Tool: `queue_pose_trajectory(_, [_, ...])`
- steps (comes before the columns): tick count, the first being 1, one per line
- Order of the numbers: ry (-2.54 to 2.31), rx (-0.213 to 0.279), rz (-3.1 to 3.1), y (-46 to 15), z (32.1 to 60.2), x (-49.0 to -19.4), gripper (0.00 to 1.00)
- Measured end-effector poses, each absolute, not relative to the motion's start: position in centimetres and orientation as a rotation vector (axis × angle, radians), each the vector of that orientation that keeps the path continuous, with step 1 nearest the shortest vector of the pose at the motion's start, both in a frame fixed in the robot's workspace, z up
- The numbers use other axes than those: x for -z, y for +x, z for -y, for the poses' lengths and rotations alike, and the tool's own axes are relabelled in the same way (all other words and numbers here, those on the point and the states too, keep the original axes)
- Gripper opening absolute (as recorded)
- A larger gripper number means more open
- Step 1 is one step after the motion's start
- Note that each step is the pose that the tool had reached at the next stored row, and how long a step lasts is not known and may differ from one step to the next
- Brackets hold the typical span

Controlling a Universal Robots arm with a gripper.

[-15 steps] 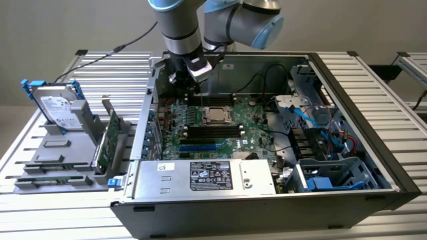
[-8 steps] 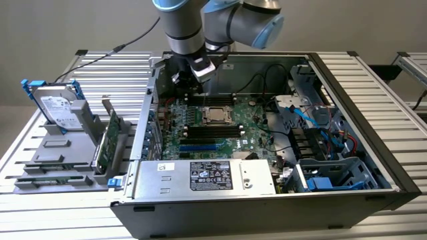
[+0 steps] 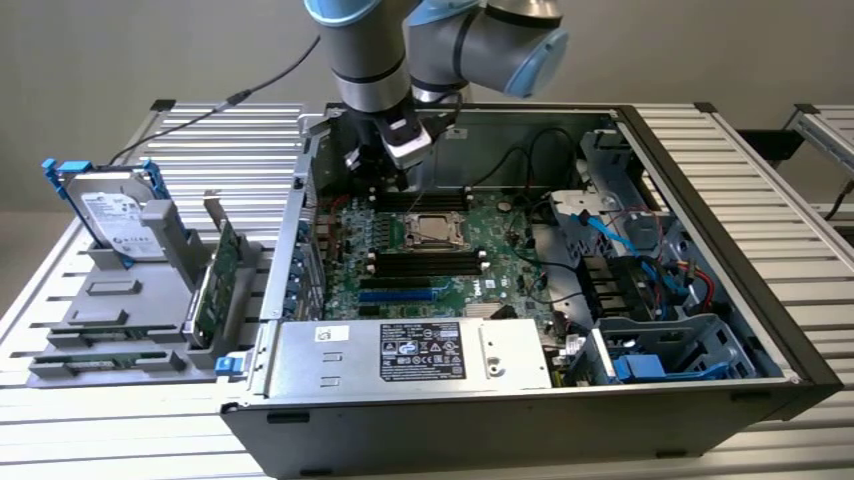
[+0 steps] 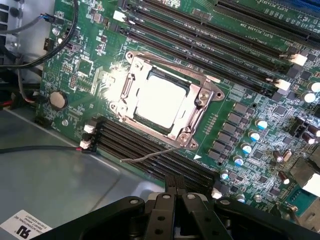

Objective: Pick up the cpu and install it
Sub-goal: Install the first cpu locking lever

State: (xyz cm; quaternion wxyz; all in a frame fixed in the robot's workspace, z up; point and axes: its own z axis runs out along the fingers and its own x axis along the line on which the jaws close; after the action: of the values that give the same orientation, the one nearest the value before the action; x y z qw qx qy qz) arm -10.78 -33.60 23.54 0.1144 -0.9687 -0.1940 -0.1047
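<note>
The cpu (image 3: 430, 232) is a small square chip with a shiny silver top. It lies flat in the socket in the middle of the green motherboard (image 3: 494, 270) inside the open computer case. In the wrist view the cpu (image 4: 160, 100) glares brightly, a metal socket frame (image 4: 196, 120) surrounds it, and a thin wire lever (image 4: 150, 156) sticks out beside the socket. My gripper (image 3: 375, 184) hangs above the board's far edge, to the exterior view's left of the socket and clear of the chip. The black fingers (image 4: 169, 200) are shut together with nothing between them.
Black memory slots (image 3: 424, 262) flank the socket. A silver box with a black sticker (image 3: 416, 352) fills the case's near side. Cables and a drive cage (image 3: 661, 345) crowd the exterior view's right. Outside the case, a labelled hard drive with a blue bracket (image 3: 114, 215) and a card (image 3: 220, 275) stand in a grey holder.
</note>
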Motion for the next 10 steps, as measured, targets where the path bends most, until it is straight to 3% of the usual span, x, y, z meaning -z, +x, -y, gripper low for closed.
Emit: queue_pose_trajectory(10, [-2.847, 0.311, 0.537, -10.8, 34.0, -22.5, 0.11])
